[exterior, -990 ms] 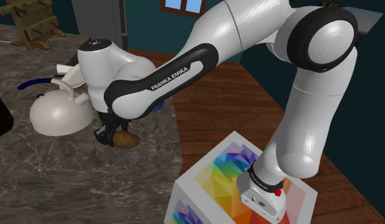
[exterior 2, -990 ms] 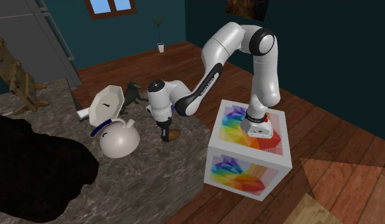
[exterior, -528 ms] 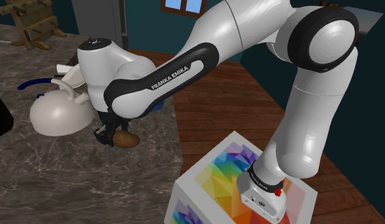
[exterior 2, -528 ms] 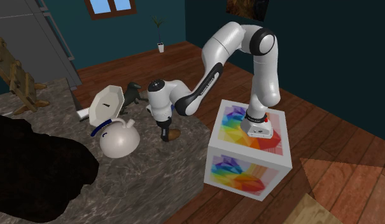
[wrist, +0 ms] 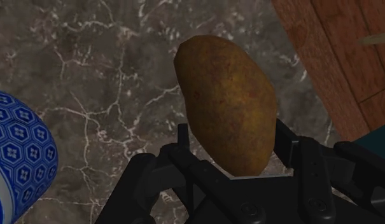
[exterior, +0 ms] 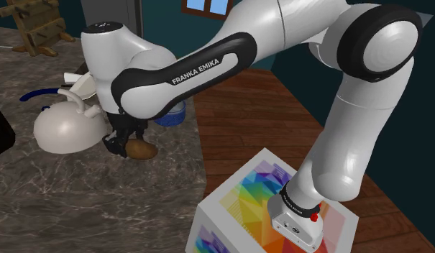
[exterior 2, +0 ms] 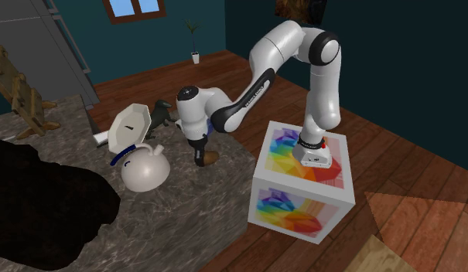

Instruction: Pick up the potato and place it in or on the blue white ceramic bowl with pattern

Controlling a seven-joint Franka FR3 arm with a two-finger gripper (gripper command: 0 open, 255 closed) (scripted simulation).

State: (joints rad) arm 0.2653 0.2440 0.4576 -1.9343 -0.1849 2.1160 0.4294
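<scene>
In the shoulder view, the gripper (exterior: 121, 146) is seen low over the marble counter (exterior: 79, 194), closed on the potato (exterior: 142, 149), just beside a white round kettle (exterior: 63, 131). The blue patterned bowl (exterior: 171, 115) is partly hidden behind the forearm, near the potato. A low, direct carry could knock the kettle or the bowl's rim.

In the second exterior view, the potato (exterior 2: 212, 158) is shown jutting from the gripper (exterior 2: 199, 157) toward the stand (exterior 2: 302, 185). Whether it is clear of the counter cannot be told here; if not, it could be dragged and twisted in the grip.

In the wrist view, the potato (wrist: 226, 102) is clasped between the two fingers near one end, most of its bulk reaching beyond them. On so rounded a body, it could be squeezed out or swung by a quick move. The bowl (wrist: 16, 146) is seen off to one side, apart from the potato; a release made off-centre could send it rolling across the counter (wrist: 89, 63) toward the nearby edge
</scene>
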